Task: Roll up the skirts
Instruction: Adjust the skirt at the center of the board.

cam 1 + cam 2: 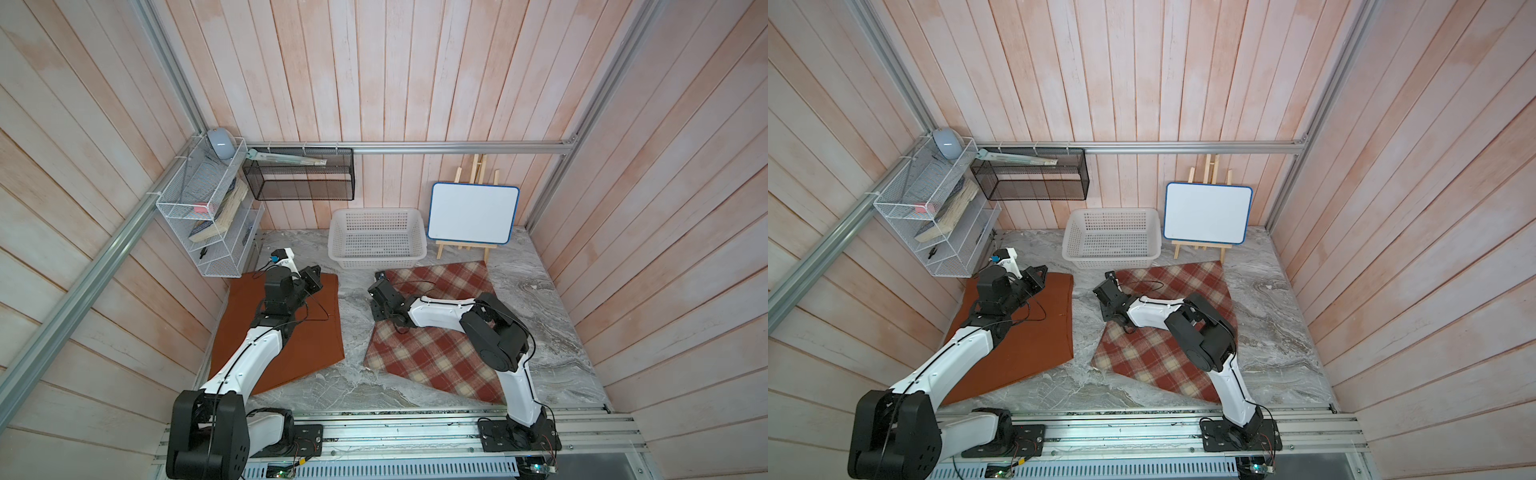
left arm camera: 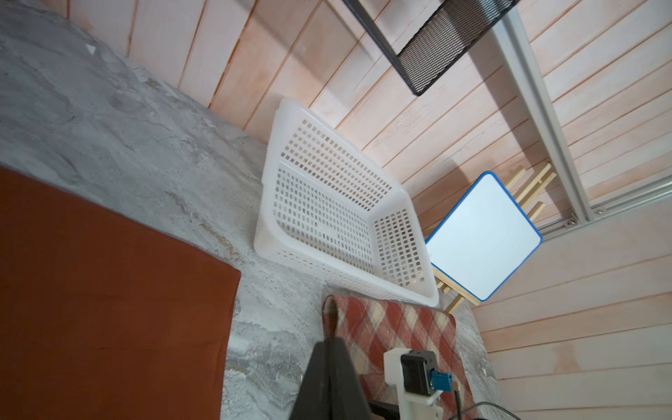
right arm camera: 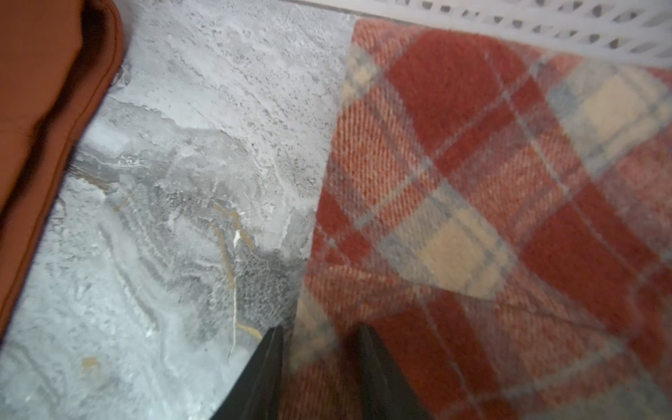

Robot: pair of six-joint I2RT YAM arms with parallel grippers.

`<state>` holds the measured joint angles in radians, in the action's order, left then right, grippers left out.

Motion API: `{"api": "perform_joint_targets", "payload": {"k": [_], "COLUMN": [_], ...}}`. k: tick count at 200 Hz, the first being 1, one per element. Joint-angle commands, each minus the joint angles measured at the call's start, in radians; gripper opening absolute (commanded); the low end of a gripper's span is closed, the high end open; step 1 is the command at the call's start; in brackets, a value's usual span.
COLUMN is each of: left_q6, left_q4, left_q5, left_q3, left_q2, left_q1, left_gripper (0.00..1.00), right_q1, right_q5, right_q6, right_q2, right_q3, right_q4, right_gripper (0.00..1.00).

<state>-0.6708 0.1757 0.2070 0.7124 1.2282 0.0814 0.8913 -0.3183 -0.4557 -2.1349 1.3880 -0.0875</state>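
Note:
The rust-orange skirt (image 1: 307, 345) (image 1: 1034, 345) (image 2: 109, 291) lies flat on the left of the marble table. The red-and-cream plaid skirt (image 1: 436, 357) (image 1: 1154, 353) (image 3: 472, 182) lies flat and askew on the right, its far corner by the basket. My left gripper (image 1: 312, 277) (image 2: 332, 342) hovers over the far edge of the rust skirt, shut with nothing in it. My right gripper (image 1: 374, 297) (image 3: 320, 331) is down at the plaid skirt's left edge. Its jaws stand apart, with that edge between the fingers (image 3: 271, 349). The plaid's edge (image 2: 329, 309) curls up there.
A white perforated basket (image 1: 376, 259) (image 1: 1111, 262) (image 2: 276, 251) stands against the back wall, close to the plaid skirt. A whiteboard on a small easel (image 1: 473, 212) stands to its right. A white wire shelf (image 1: 203, 216) and a black mesh shelf (image 1: 299, 178) hang at the back left.

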Motion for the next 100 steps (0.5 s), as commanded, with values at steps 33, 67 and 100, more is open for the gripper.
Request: {"api": "perform_joint_targets", "payload": {"k": [33,67,100], "left_q6": [-0.013,-0.001,0.002], "left_q4": [-0.096,-0.094,-0.090], "left_q5": [-0.106,-0.103,-0.093], "left_q3": [0.017,0.020,0.025], "left_q2": [-0.044,-0.052,-0.044], "left_q1": [-0.008,-0.009,-0.009], "left_gripper": [0.23,0.23,0.22], "right_q1": [0.017,0.030,0.089], "right_q5": [-0.003,0.011,0.076], "right_q6": [-0.030,-0.044,-0.071], "right_q2": [-0.033,-0.007,0.033], "right_q3": [0.005,-0.041,-0.070], "right_q4": [-0.097,-0.082,-0.077], "right_gripper": [0.24,0.00,0.00]}}
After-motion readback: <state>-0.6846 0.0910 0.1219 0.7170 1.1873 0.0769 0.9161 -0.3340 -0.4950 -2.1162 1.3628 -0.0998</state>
